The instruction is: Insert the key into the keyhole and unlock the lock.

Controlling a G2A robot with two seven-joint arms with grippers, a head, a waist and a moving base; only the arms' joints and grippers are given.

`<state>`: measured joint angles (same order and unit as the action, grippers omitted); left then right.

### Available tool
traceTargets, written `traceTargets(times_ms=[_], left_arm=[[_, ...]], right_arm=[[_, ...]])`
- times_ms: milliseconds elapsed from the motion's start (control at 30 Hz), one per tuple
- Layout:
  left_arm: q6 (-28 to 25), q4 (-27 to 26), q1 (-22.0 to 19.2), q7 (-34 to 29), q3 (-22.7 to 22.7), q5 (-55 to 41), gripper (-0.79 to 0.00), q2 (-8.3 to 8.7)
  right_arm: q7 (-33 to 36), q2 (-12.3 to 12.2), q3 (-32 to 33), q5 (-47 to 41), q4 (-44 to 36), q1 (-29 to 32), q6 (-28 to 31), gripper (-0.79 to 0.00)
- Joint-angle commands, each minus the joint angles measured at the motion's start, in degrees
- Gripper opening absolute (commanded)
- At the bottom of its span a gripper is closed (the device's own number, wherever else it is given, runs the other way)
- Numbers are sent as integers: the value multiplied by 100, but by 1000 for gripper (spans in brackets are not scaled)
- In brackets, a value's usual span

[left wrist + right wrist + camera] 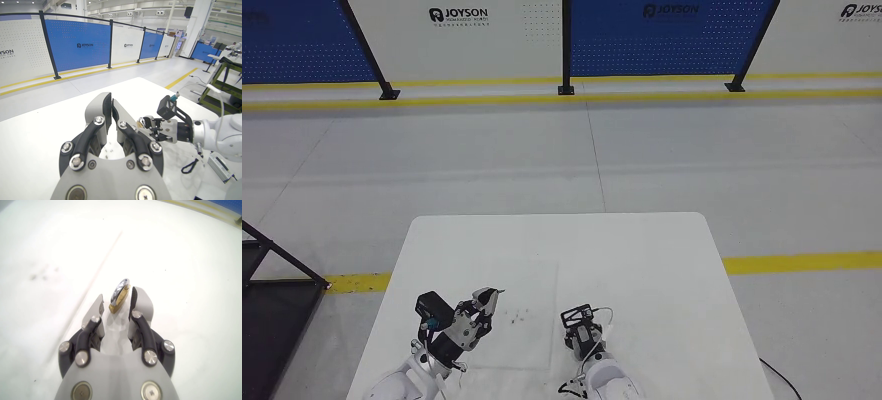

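Sitting edge-on between the right gripper's spread fingers, the brass padlock (119, 299) appears to rest on the white table (642, 250), its chrome shackle (121, 286) pointing up toward the wrist camera. The right gripper (118, 293) straddles it with fingers released. One pad lies just beside the brass body and the other stands apart from it, so the lock is bracketed but not squeezed. The key (498, 291) is, as far as I can judge, the thin dark sliver projecting from the tips of the left gripper (111, 100), whose fingers are clenched together on it. From the left wrist the pads meet with barely a gap, and the sliver is too thin to make out there.

The step in hand looks like securing the lock, with insertion not yet begun. The next move calls for the right fingers to close on the body and lift it so the keyhole faces the left arm. Which face carries the keyhole I cannot tell. The key tip then needs lining up squarely with it.

Both arms sit at the table's near edge, close to each other but apart. The right gripper is held low, tilted down at the surface. The left gripper is raised above the surface, pointing out across the table.
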<state>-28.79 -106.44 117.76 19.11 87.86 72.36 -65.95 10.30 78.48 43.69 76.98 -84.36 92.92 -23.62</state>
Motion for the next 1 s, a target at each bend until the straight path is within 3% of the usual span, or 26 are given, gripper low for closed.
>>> traceTargets(times_ms=[0,100,333,533,700,833,967], left_arm=[[0,0,0,0,0,0,-785,0],[0,0,0,0,0,0,-785,0],[0,0,0,0,0,0,-785,0],[0,0,0,0,0,0,-785,0],[-217,42,-88,36,-74,-222,-785,-1],[-1048,272,-300,231,-198,-794,-785,11],[-1986,685,-617,315,-387,-1339,-785,23]], right_arm=[[-20,13,17,-66,57,-34,43,-474],[-84,32,35,-140,125,-54,88,-526],[-108,70,67,-218,200,-95,101,-785],[-519,13,337,-410,-55,48,484,-785],[-1386,-241,1080,-923,-475,430,2383,-785],[-2316,-423,1592,-1303,-499,625,4275,-785],[-2991,-514,1782,-1530,-184,560,5758,-785]])
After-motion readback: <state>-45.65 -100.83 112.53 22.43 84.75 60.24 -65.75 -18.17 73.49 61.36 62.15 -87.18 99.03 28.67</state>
